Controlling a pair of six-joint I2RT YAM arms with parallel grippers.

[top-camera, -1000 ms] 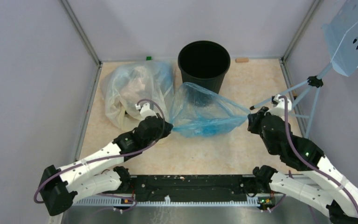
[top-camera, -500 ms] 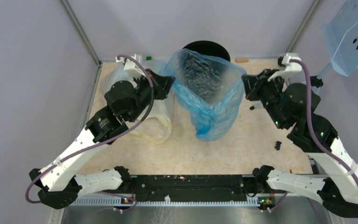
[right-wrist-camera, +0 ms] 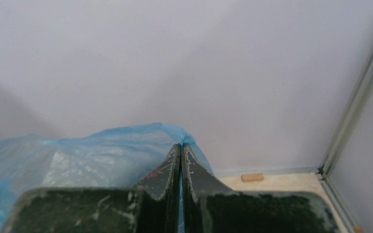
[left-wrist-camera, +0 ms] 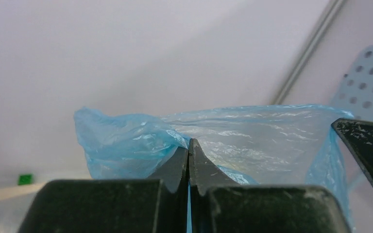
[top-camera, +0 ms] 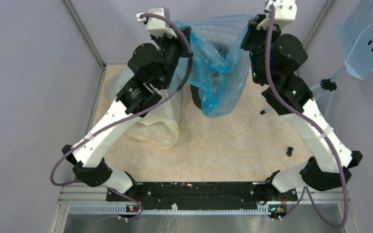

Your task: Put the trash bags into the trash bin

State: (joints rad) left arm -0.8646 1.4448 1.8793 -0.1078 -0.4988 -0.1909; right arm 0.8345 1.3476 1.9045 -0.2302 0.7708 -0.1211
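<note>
pale lilac walls [top-camera: 29, 73] close in a beige surface [top-camera: 223, 150]. your left tool [top-camera: 186, 34] is pressed together on one top corner of the blue bag [top-camera: 218, 77], and your right tool [top-camera: 248, 30] is pinching the opposite corner. the bag's rim stretches between both tools, raised high, its body hanging below them. the black bin [top-camera: 195, 99] stands below the tools, mostly hidden by the hanging bag. a bigger clear bag [top-camera: 155, 124] lies below the left tool, beside the bin.
</note>
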